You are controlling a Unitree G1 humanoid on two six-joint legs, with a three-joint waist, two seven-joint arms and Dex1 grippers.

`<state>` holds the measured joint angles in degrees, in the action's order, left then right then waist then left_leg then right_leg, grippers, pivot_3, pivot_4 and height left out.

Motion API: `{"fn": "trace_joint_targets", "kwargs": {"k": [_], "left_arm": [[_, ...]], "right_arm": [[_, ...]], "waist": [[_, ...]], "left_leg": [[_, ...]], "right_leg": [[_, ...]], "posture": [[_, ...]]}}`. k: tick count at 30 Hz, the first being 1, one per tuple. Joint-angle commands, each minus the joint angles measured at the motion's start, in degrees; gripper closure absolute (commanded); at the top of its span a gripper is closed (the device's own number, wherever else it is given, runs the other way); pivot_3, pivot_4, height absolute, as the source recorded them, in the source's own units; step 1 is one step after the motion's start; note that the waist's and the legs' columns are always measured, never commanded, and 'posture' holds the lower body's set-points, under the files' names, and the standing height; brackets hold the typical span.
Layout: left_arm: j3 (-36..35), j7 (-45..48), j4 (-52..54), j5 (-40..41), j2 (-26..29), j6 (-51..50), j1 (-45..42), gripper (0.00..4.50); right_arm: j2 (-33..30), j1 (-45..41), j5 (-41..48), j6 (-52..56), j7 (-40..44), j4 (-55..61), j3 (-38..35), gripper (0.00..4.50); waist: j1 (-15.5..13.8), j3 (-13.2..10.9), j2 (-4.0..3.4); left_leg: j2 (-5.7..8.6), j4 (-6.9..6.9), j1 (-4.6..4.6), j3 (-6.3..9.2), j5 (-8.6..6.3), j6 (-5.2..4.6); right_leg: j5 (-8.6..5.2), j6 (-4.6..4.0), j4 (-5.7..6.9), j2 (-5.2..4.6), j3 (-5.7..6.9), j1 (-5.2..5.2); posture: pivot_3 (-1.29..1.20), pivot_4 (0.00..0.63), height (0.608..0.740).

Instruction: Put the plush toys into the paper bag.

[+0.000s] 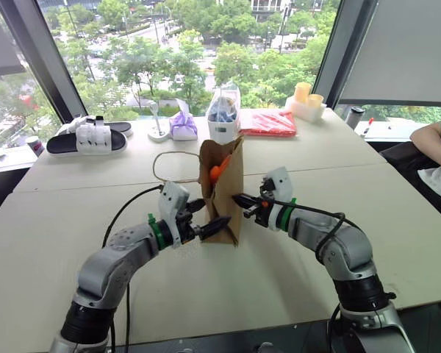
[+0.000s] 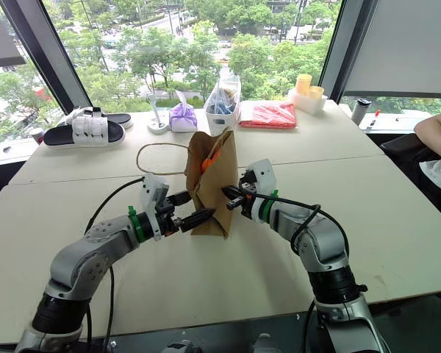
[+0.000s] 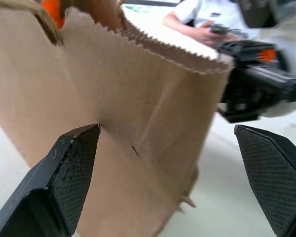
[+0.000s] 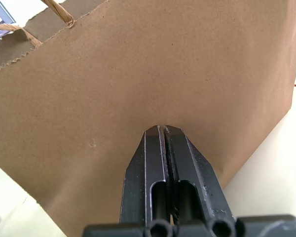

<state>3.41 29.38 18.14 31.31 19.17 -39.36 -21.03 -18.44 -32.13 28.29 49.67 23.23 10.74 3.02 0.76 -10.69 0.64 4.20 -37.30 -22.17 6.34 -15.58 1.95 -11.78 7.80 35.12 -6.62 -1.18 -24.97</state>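
Observation:
The brown paper bag [image 1: 226, 202] stands upright in the middle of the table. An orange plush toy [image 1: 218, 171] pokes out of its open top. My left gripper [image 1: 210, 215] is open, and its two black fingers [image 3: 71, 168] straddle the bag's lower near-left corner; in the left wrist view one finger lies against the paper and the other stands off it. My right gripper [image 1: 237, 199] is shut, with its fingertips [image 4: 164, 132] pressed against the bag's right wall [image 4: 163, 64]. No pinched fold of paper can be seen there.
The bag's tan loop handle [image 1: 164, 166] sticks out to the left from its top. Along the far edge sit a pair of sandals [image 1: 88, 138], a purple pouch [image 1: 183, 125], a clear bag of blue items [image 1: 223, 114], a red packet [image 1: 269, 123] and yellow cups [image 1: 307, 98]. A person's arm [image 1: 434, 137] rests at the right.

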Motion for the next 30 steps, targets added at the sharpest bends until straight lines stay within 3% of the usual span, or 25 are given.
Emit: {"fn": "trace_joint_targets", "kwargs": {"k": [1, 3, 6, 12, 14, 22, 26, 29, 30], "left_arm": [[0.3, -4.8, 0.2, -3.0, -2.9, 1.5, -1.4, 0.00], [-0.3, -6.8, -0.4, -3.5, -4.8, 1.3, -1.8, 0.00], [-1.0, -8.0, -0.4, -3.2, -6.3, 0.5, -2.4, 0.79], [-2.2, -8.5, 0.6, -1.9, -6.8, -0.6, -1.9, 3.80], [-2.4, -8.4, 0.9, -1.8, -6.7, -0.8, -1.7, 4.45], [-3.1, -1.7, -4.9, -1.4, -4.1, 1.8, -5.5, 4.45], [-1.7, 12.5, -15.2, -0.7, -0.7, 6.6, -12.2, 4.45], [-1.7, 15.7, -17.7, -1.0, -0.4, 8.1, -13.3, 4.45], [-1.4, 22.5, -23.5, -0.2, 0.5, 8.7, -17.4, 4.45]], "right_arm": [[0.5, -0.8, 0.0, -0.6, 0.3, 2.4, -0.2, 4.47], [0.5, -0.7, 0.0, -0.5, 0.2, 2.7, -0.3, 4.47], [0.3, -0.6, -0.1, -0.2, -0.2, 3.0, -0.5, 4.50], [-0.1, 0.1, -0.2, 0.1, -0.5, 3.7, -0.7, 4.50], [-0.2, 0.2, -0.2, 0.2, -0.6, 3.9, -0.8, 4.50], [-4.9, 2.3, 3.7, 5.3, 0.3, 11.1, -7.0, 4.50], [-11.2, 7.5, 12.1, 9.9, 3.6, 21.3, -16.0, 4.50], [-12.3, 8.3, 14.5, 11.0, 3.1, 22.6, -17.3, 4.50], [-14.1, 10.1, 18.0, 12.1, 3.9, 24.9, -21.8, 4.50]], "waist": [[0.0, 0.0, 0.00], [0.0, 0.0, 0.00], [0.0, 0.0, 0.00], [0.0, 0.0, 0.00], [0.0, 0.0, 0.00], [-0.4, 0.0, 0.01], [-0.8, 0.0, 0.01], [-0.1, 0.0, 0.01], [0.0, 0.0, 0.01]], "left_leg": [[0.01, 0.00, 0.00, 0.00, 0.00, 0.00], [0.01, 0.00, 0.00, -0.01, 0.00, 0.00], [0.01, -0.01, 0.00, -0.01, 0.00, 0.01], [0.01, 0.00, 0.00, -0.02, 0.00, 0.01], [0.01, -0.01, 0.00, -0.02, 0.00, 0.00], [0.05, -0.05, -0.06, -0.04, 0.00, 0.00], [0.07, -0.10, -0.13, -0.02, -0.01, -0.01], [0.03, -0.09, -0.09, -0.09, -0.03, -0.05], [0.02, -0.08, -0.05, -0.10, -0.03, -0.06]], "right_leg": [[0.00, 0.00, 0.00, 0.00, 0.00, 0.00], [0.00, 0.00, 0.01, 0.00, 0.00, 0.00], [0.00, 0.00, 0.01, 0.00, 0.01, 0.00], [0.00, 0.00, 0.01, 0.01, 0.02, 0.00], [0.00, 0.00, 0.01, 0.00, 0.02, 0.00], [0.00, 0.00, 0.00, 0.00, 0.05, 0.01], [0.00, 0.00, -0.04, 0.00, 0.14, 0.05], [0.00, 0.01, -0.07, 0.01, 0.14, 0.07], [0.00, 0.01, -0.07, 0.01, 0.13, 0.10]], "posture": [[0.00, 0.150, 0.740], [0.00, 0.150, 0.740], [0.00, 0.150, 0.740], [0.00, 0.150, 0.740], [0.00, 0.150, 0.740], [0.00, 0.150, 0.740], [0.00, 0.150, 0.740], [0.00, 0.150, 0.740], [0.00, 0.150, 0.740]]}}
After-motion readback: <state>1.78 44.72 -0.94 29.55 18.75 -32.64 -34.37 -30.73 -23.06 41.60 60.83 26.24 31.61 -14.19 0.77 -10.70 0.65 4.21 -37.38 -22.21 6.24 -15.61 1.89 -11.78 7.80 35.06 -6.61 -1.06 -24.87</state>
